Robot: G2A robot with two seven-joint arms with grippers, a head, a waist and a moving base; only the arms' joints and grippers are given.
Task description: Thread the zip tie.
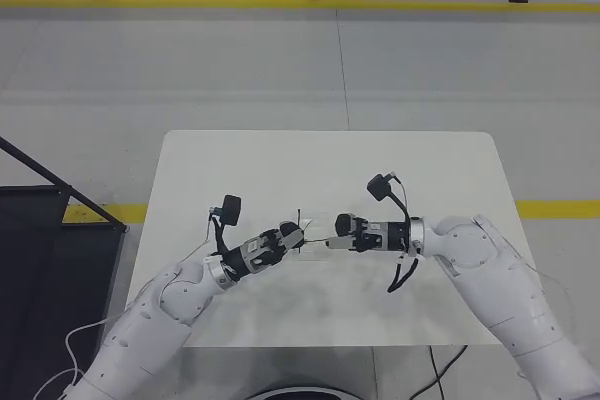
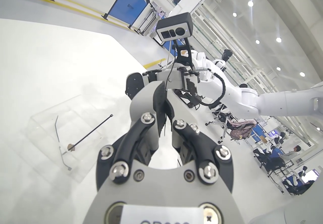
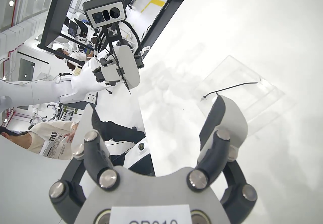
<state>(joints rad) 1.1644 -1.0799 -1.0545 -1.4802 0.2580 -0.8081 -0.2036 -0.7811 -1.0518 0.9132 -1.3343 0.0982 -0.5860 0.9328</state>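
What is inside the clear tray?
A black zip tie and a bent pale tie lie in the tray, a small brown bit beside them. The right gripper's finger covers one corner in its wrist view.

Bright, even overhead light in all views. Round ceiling lamps (image 2: 250, 3) are source, small flare around each. White table (image 1: 280, 160) near blown out in wrist views. Clear tray (image 2: 73, 106) barely separates from it, faint glare on rim. Black zip tie (image 2: 90, 131) reads by contrast. Strong fisheye bending at wrist view edges.
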